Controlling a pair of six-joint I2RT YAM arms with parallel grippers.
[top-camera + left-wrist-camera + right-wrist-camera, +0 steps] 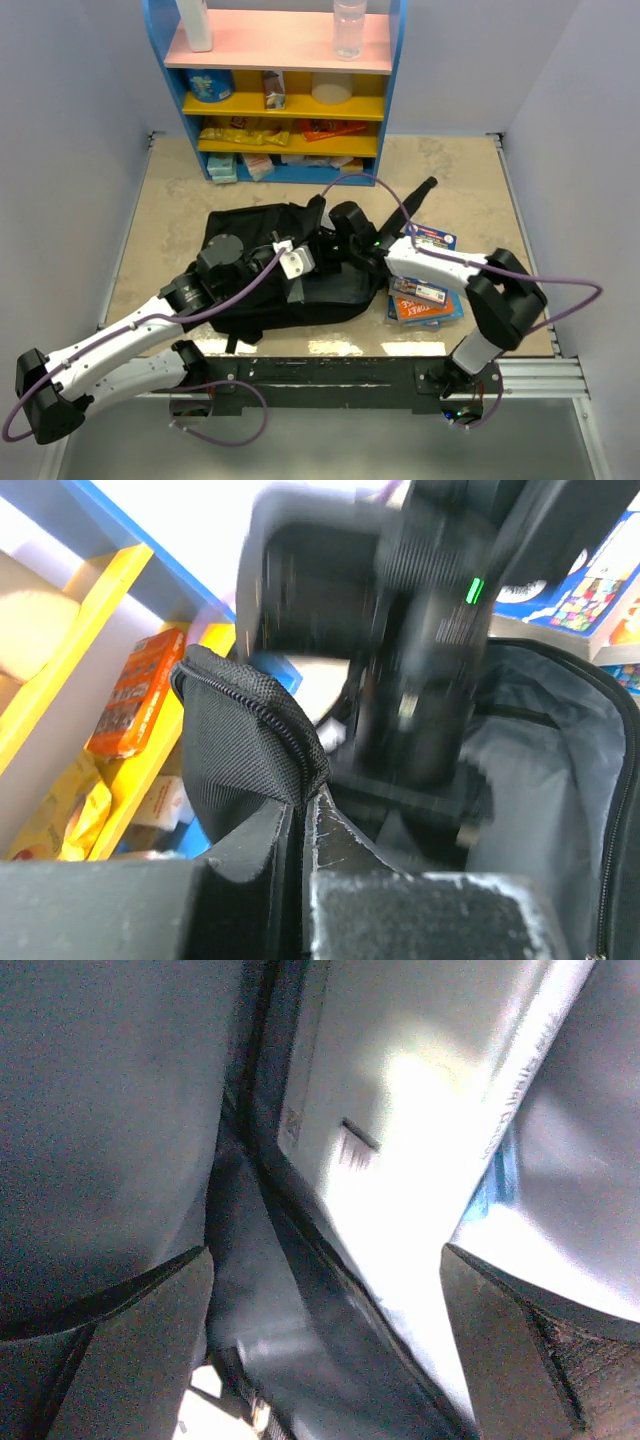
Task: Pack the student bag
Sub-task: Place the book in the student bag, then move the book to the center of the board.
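Student bag (250, 255), centre of the overhead frame, judged partly packed: its zip rim is held up by the left gripper (303, 865), clamped on the fabric; the right gripper (320, 1270) is lowered inside, jaws wide apart and holding nothing, above a pale flat book (400, 1140); further books (425, 302) are seen unpacked right of centre.

the beige, marbled counter (165, 210) carries the student bag (245, 230), which lies flat near its middle. just right of the bag lie a few books (425, 300), partly stacked. a blue shelf unit (285, 108) stands at the far edge.
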